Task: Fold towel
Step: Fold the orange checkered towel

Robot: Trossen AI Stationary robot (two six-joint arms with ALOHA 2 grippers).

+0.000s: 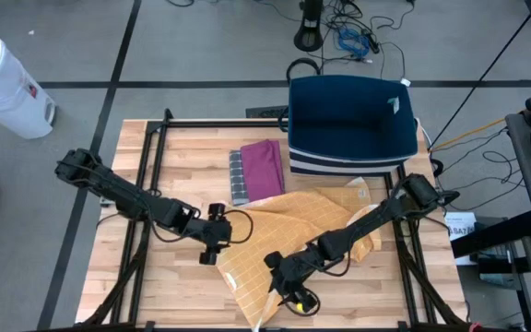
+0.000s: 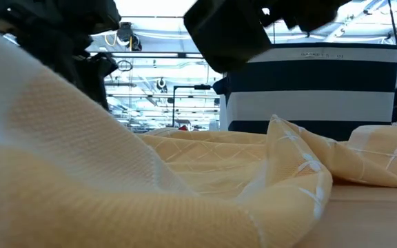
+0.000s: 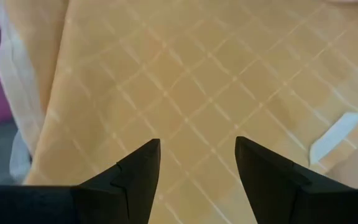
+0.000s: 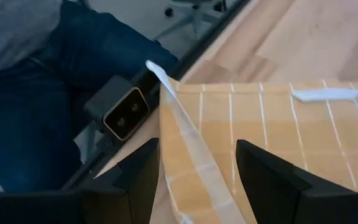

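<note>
A yellow towel (image 1: 316,226) with a pale grid pattern lies rumpled on the wooden table, from the middle to the near right. My left gripper (image 1: 212,242) is open by the towel's left edge, its fingers (image 3: 143,163) over the cloth (image 3: 197,74). My right gripper (image 1: 284,284) is open over the towel's near part. In the right wrist view its fingers (image 4: 143,163) stand on either side of a raised ridge of the cloth (image 4: 182,137) that runs to a corner (image 4: 151,65) at the table's near edge. The low view shows the towel (image 2: 240,172) close up.
A folded purple and grey cloth (image 1: 258,171) lies at the far middle. A dark blue striped basket (image 1: 353,124) stands at the far right. A small camera box (image 4: 124,115) sits at the near edge by the towel's corner. A person in jeans (image 4: 36,112) is beyond that edge.
</note>
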